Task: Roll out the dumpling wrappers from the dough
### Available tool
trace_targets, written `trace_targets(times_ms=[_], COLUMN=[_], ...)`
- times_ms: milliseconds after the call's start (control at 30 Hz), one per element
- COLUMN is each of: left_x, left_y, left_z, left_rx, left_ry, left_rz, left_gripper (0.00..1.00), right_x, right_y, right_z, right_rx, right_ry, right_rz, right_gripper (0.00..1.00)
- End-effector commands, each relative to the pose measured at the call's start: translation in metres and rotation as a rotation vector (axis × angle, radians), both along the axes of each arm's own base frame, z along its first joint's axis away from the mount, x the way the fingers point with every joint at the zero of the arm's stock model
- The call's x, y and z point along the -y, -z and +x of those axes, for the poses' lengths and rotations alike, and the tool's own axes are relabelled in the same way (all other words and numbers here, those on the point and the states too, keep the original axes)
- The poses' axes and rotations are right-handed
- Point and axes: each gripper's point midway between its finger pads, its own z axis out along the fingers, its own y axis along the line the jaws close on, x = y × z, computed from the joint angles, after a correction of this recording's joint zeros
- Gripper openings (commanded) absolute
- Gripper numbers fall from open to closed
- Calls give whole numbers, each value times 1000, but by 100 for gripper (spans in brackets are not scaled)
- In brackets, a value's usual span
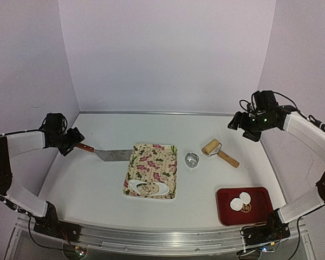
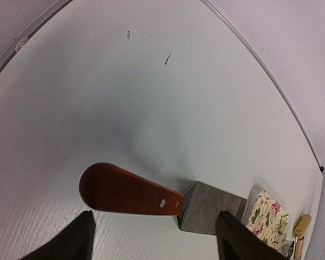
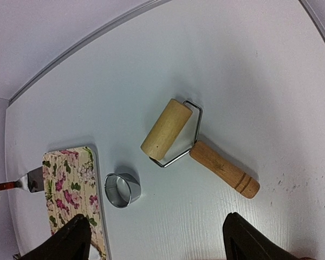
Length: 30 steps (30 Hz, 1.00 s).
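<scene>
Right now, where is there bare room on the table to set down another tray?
Widest free patch: near left, between the spatula, the floral tray and the front edge. The far strip behind the floral tray is bare too. Crowded on the right: ring cutter, rolling pin, and the red tray holding dumpling wrappers.

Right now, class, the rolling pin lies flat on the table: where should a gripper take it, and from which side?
Take the rolling pin by its handle, from straight above, fingers across it. The handle is slim and lies flat, clear of the ring cutter; the roller would likely turn in a grip.
</scene>
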Motion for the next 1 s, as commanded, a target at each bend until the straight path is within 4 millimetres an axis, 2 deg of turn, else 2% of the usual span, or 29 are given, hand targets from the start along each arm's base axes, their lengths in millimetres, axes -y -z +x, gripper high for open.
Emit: trace_targets(times_ms=[0,133,233,300,400,500,567,633,733,833,967], left_x=[-20,-33,-41,-45,-46,-44,-44,-45,-46,-44,-42], left_y=[-27,-48,-74,-102,-154,-203,-219,-222,-216,-206,-202], left_z=[-7,-14,-19,-20,-24,-39,-49,-57,-64,-66,-68], left_rx=[44,69,121,184,331,487,537,543,518,489,486], left_ry=[-92,-144,-166,-167,-137,-106,-93,-90,-82,-73,-61], left_rz=[68,122,165,206,265,314,343,358,367,360,355], left_gripper=[89,98,99,99,100,100,100,100,99,100,100], right_x=[12,21,33,43,57,66,69,72,76,77,79], right_y=[-19,-27,-41,-57,-83,-107,-125,-124,-124,-111,-100], right_z=[7,9,10,8,1,-11,-23,-33,-48,-54,-58], right_rx=[91,125,175,227,325,459,569,624,679,665,648], right_ry=[21,40,66,84,101,93,92,84,92,91,101], right_rz=[-57,-113,-169,-224,-301,-361,-377,-397,-404,-399,-385], right_gripper=[89,93,94,94,94,95,95,97,98,98,98])
